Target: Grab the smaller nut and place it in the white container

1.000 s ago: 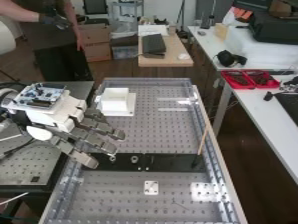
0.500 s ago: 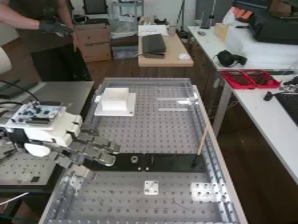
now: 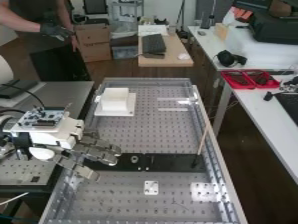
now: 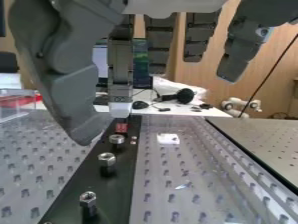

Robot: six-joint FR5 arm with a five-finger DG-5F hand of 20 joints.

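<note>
The hand [image 3: 96, 152] is over the left end of the flat black bar [image 3: 169, 163] in the high view, its fingers extended and open, covering that end of the bar. The bearing [image 3: 134, 159] stands just right of the fingertips. Farther up the bench, the white container [image 3: 115, 101] rests on a white plate. In the wrist view the hand [image 4: 72, 87] hangs above the bar [image 4: 123, 186] with nothing between thumb and fingers. Beneath it, round metal parts stand in a row, one nearer [image 4: 88, 199], one midway [image 4: 106, 160], one farther [image 4: 116, 139]; which is the smaller nut I cannot tell.
A thin wooden stick [image 3: 203, 140] leans up from the bar's right end. A small white plate [image 3: 151, 187] lies on the perforated bench below the bar. Metal rails [image 3: 211, 145] edge the bench. Red trays [image 3: 249, 79] and headphones [image 3: 231, 58] sit on the side table.
The hand has moved toward the bench's near end in the high view, with a slight shift back rightward lately. Its fingers now cover the larger nut's spot, where that nut showed a second ago.
</note>
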